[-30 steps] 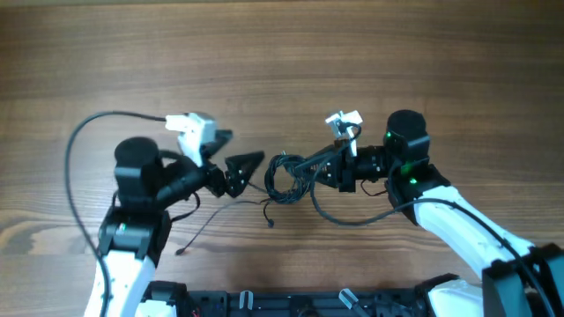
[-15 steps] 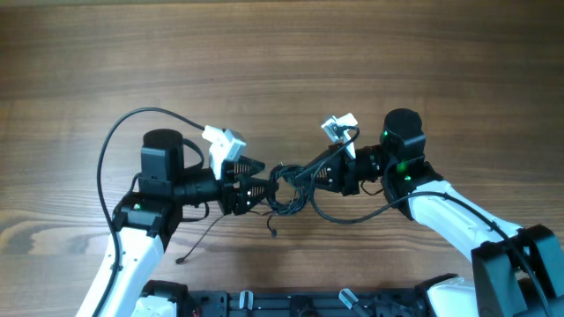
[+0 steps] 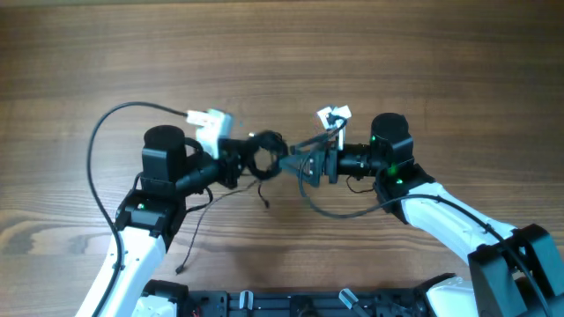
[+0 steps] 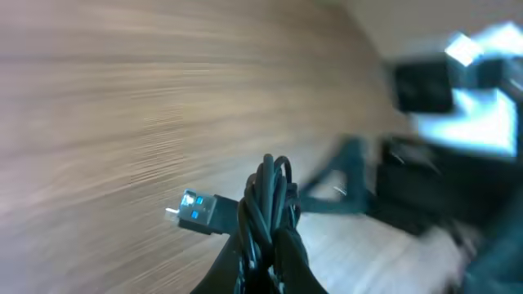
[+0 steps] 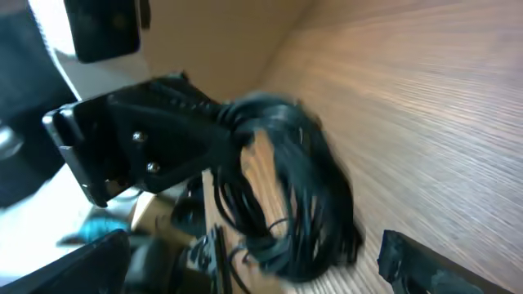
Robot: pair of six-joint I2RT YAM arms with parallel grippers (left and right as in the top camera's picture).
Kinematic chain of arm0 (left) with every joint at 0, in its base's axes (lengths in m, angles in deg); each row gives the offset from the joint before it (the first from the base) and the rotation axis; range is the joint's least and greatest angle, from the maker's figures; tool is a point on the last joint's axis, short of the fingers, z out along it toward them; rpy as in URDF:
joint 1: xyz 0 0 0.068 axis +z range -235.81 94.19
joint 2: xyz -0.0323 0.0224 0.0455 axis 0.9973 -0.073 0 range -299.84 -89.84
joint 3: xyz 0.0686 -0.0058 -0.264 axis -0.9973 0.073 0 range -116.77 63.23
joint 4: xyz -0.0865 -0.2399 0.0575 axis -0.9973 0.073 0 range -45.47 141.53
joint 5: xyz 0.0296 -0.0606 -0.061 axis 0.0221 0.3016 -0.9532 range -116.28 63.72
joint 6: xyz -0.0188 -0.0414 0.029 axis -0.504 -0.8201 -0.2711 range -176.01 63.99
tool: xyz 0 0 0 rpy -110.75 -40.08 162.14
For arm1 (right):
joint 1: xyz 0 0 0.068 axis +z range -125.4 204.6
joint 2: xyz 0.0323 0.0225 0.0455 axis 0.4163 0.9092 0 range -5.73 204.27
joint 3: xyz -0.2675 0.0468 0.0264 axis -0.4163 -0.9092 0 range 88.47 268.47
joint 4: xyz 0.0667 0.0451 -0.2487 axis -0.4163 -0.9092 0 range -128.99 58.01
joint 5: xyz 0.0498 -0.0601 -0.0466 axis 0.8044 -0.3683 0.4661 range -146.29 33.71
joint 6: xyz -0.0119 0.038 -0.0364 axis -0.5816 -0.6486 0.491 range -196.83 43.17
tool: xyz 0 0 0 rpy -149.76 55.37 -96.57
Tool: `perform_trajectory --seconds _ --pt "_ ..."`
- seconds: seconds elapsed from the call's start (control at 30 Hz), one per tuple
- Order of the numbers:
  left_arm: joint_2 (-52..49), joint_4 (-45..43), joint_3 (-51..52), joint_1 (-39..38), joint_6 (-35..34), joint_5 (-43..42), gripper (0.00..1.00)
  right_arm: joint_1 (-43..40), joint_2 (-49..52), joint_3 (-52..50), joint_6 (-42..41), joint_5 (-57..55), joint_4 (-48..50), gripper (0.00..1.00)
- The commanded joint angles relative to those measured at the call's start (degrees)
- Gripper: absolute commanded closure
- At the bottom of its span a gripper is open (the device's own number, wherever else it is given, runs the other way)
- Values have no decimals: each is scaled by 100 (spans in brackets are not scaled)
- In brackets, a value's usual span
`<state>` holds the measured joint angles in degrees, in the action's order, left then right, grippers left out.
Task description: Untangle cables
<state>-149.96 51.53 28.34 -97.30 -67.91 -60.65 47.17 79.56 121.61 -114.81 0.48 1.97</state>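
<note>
Pinched tight between the tips of the left gripper (image 4: 260, 265): the cables (image 4: 268, 202), a bunch of thin black loops standing up just past the fingers. Just beside that bunch, to the claw's left in its wrist view: a USB plug (image 4: 196, 211) with a blue insert, sticking out free. Farther on, facing the left claw and near it: the right gripper (image 3: 301, 164), fingers spread wide in its own wrist view, nothing clamped, the coil hanging just ahead of them. Beneath all of it, the wooden table (image 3: 282, 53).

Changed within the last second: coil first at the right claw, with the left one spread and standing apart. Then a meeting of both claws on it. Now carried by the left alone, still close to the right. A hand-over, then, not a separation.

Still one knotted bunch, with only two loose strands (image 3: 264, 195) dangling below the left claw toward the table. Judged far from done. Gain for the task: right claw freed to take the plug or a strand and pull against the left's hold. Risk: a tighter knot if drawn through the wrong loop.
</note>
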Motion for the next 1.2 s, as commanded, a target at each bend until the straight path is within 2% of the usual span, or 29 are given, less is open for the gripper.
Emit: perform_trajectory --seconds 0.0,0.07,0.13,0.2,0.27,0.3,0.33,0.43,0.53,0.57,0.63,0.7,0.73,0.77,0.8,0.87,0.9,0.93,0.97,1.03,1.07,1.1,1.13,1.17 --pt "7 -256 -59 9 -2559 1257 96 116 63 103 -962 -763 24 6" --pt "7 -407 -59 9 -3252 1257 96 323 66 103 -1368 -1355 31 11" --pt "7 -468 -59 9 -3523 1071 96 501 66 103 -1547 -2002 35 17" --pt "4 -470 -59 7 -3585 887 96 610 66 103 -1779 -2173 173 21" --pt "4 -468 -59 7 -3899 824 96 800 66 103 -2039 -2201 514 41" --pt "4 -468 -59 -4 -4000 824 96 872 66 103 -2155 -2306 581 56" --pt "4 -466 -59 -4 -4000 804 96 887 66 103 -2201 -2374 590 62" --pt "4 -468 -59 -4 -4166 778 96 890 66 103 -2422 -2389 588 67" --pt "4 -474 -59 -61 -4413 785 96 911 63 103 -2743 -2374 595 67" --pt "4 -474 -59 -164 -4413 785 96 914 63 103 -2957 -2378 588 62" --pt "4 -474 -59 -297 -4409 890 96 914 66 103 -3115 -2378 579 62" --pt "4 -481 -59 -319 -4411 1158 96 914 66 103 -3274 -2382 509 56" --pt "4 -564 -59 -315 -4411 1215 96 914 66 103 -3274 -2402 455 57" --pt "4 -625 -59 -323 -4413 1191 96 914 66 103 -3279 -2404 424 61" --pt "4 -619 -59 -363 -4409 1191 96 914 66 103 -3368 -2404 417 70" --pt "4 -601 -59 -426 -4411 1191 96 914 66 103 -3447 -2404 431 81" --pt "4 -601 -59 -476 -4404 1191 96 914 66 103 -3436 -2406 439 91" --pt "4 -601 -59 -481 -4398 1191 96 911 66 103 -3386 -2417 437 96" --pt "4 -599 -59 -481 -4380 1193 96 907 66 103 -3204 -2441 450 96" --pt "13 -601 -59 -474 -3823 1130 96 907 63 103 -2181 -2557 457 96" --pt "13 -595 -59 -474 -2863 1014 87 898 63 103 -798 -2487 345 96" --pt "13 -551 -59 -474 -1906 837 66 866 63 103 70 -2116 122 96" --pt "11 -527 -59 -474 -1519 772 57 824 63 103 374 -1878 -66 96" --pt "11 -490 -59 -476 -1104 605 41 778 63 103 468 -1646 -229 96"
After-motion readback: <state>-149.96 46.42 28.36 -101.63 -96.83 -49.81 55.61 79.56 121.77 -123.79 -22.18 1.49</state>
